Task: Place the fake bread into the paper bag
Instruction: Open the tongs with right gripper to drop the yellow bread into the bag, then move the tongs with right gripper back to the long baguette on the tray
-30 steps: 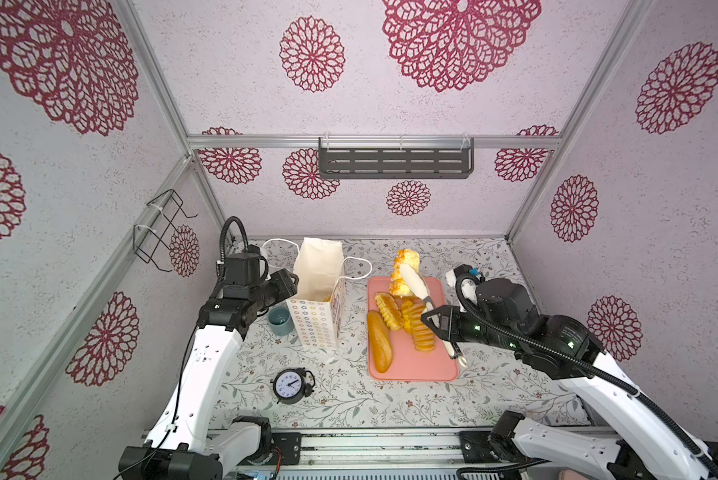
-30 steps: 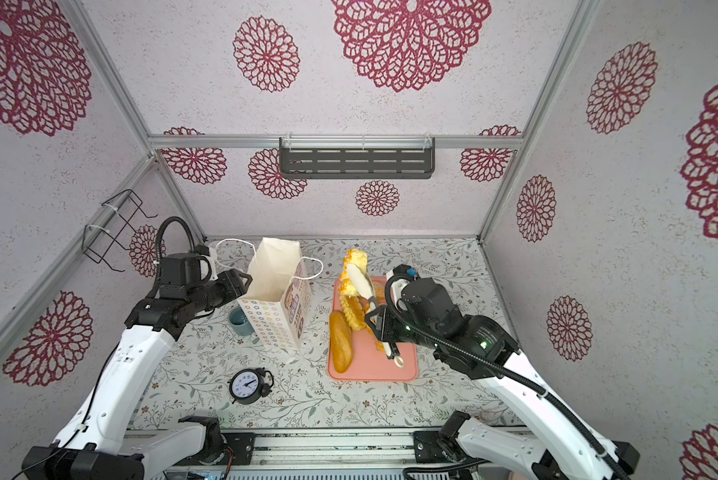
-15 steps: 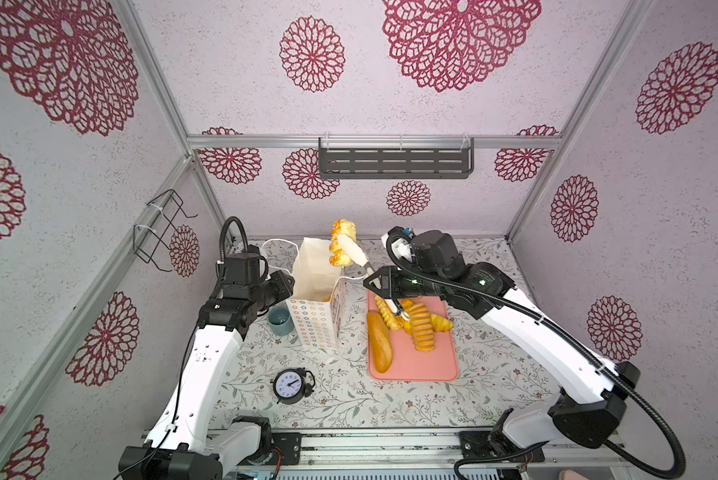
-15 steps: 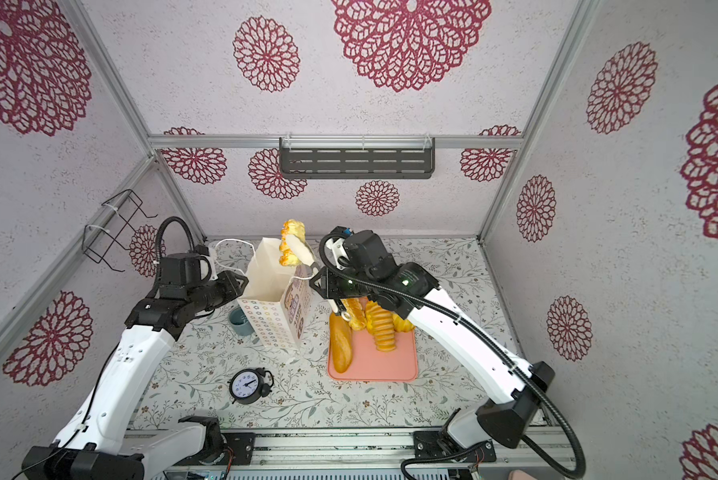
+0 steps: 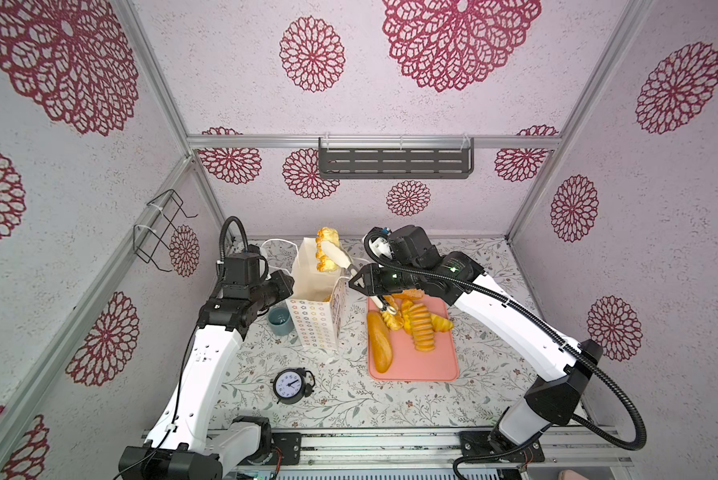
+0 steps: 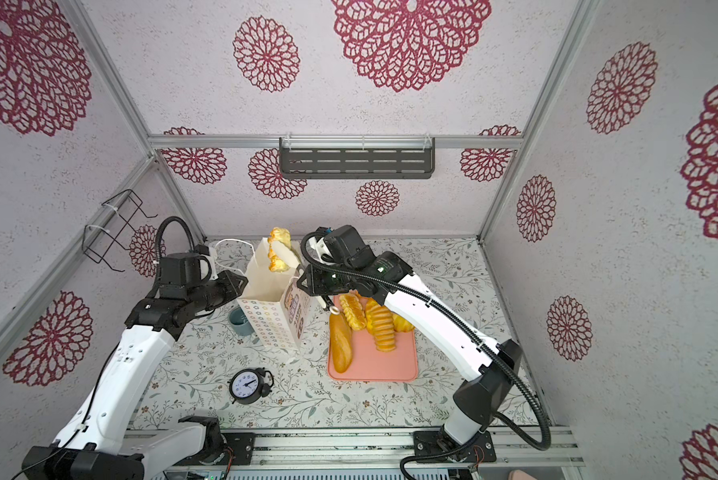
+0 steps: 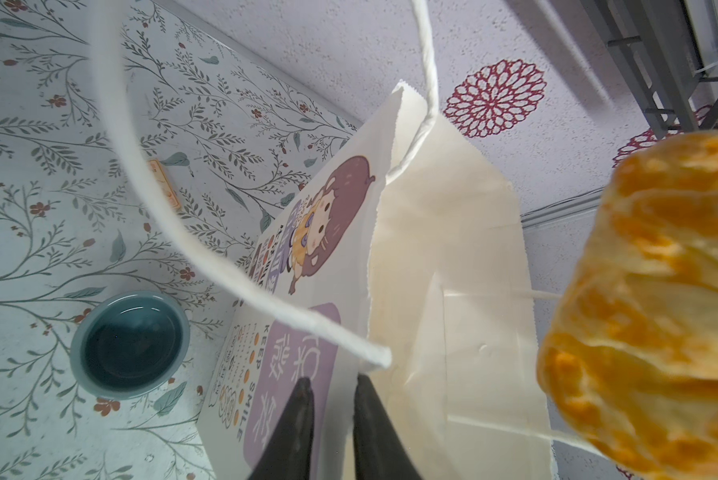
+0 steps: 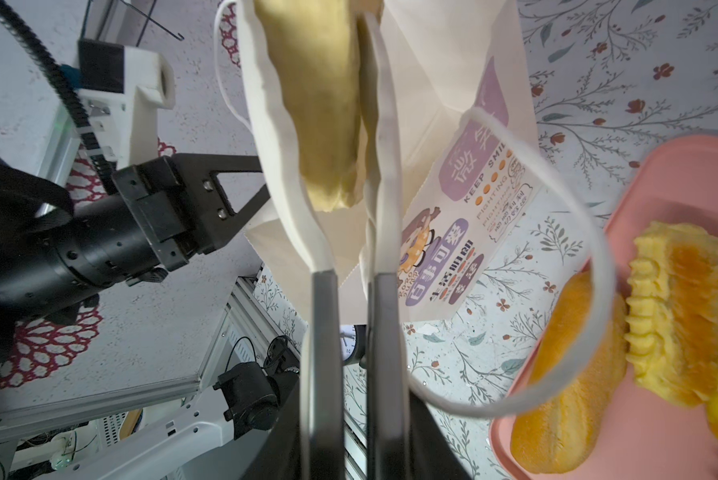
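The white paper bag (image 5: pixel 315 328) (image 6: pixel 272 324) stands upright with its mouth open, left of the pink tray (image 5: pixel 432 365) (image 6: pixel 390 370). My left gripper (image 5: pixel 290 284) (image 6: pixel 243 282) (image 7: pixel 332 380) is shut on the bag's left rim, one jaw on each side of the paper. My right gripper (image 5: pixel 328 251) (image 6: pixel 304 284) (image 8: pixel 311 25) holds white tongs that grip a golden flaky pastry (image 5: pixel 324 249) (image 6: pixel 277 249) (image 7: pixel 648 311) (image 8: pixel 320 104), hanging right above the bag's mouth. On the tray lie a long smooth loaf (image 5: pixel 380 343) (image 6: pixel 340 340), a ridged roll (image 5: pixel 421 328) (image 6: pixel 382 328) and further fake bread.
A teal cup (image 5: pixel 280 320) (image 7: pixel 130 345) stands close to the bag's left side, under my left gripper. A black alarm clock (image 5: pixel 293 384) sits in front of the bag. A small tan cracker-like piece (image 7: pixel 164 185) lies behind the cup. A wire rack (image 5: pixel 162 232) hangs on the left wall.
My right arm has swung left from above the tray, carrying the pastry over the bag's mouth. My left gripper has closed on the bag's rim.
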`<act>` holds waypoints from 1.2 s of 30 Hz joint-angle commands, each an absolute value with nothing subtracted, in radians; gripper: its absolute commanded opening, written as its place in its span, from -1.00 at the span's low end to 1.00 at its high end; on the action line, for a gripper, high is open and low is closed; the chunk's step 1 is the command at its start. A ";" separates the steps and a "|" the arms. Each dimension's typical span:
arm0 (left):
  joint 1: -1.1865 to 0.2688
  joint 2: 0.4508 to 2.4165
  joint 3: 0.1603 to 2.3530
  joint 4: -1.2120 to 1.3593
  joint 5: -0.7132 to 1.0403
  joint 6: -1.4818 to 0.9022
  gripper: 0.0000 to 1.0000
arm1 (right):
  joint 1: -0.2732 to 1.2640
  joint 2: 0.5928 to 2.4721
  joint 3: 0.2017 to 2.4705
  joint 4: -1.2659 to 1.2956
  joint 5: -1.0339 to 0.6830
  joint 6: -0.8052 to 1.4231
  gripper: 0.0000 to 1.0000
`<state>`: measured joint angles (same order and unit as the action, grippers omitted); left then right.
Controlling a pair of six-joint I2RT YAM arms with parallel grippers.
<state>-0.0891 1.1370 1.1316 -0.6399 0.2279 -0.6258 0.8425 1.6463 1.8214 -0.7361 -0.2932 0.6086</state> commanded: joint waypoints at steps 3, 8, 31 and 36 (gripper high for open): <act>-0.103 1.133 1.137 -0.612 0.242 -0.625 -0.60 | 0.851 1.631 1.862 -0.712 -0.301 0.578 -0.21; -0.104 1.133 1.137 -0.612 0.245 -0.623 -0.60 | 0.853 1.632 1.862 -0.703 -0.302 0.577 -0.09; -0.103 1.126 1.144 -0.612 0.242 -0.611 0.07 | 0.824 1.185 1.493 -0.917 -0.007 0.629 -0.12; -0.103 1.123 1.126 -0.606 0.238 -0.606 0.22 | 0.826 1.135 1.281 -0.921 -0.052 0.677 -0.13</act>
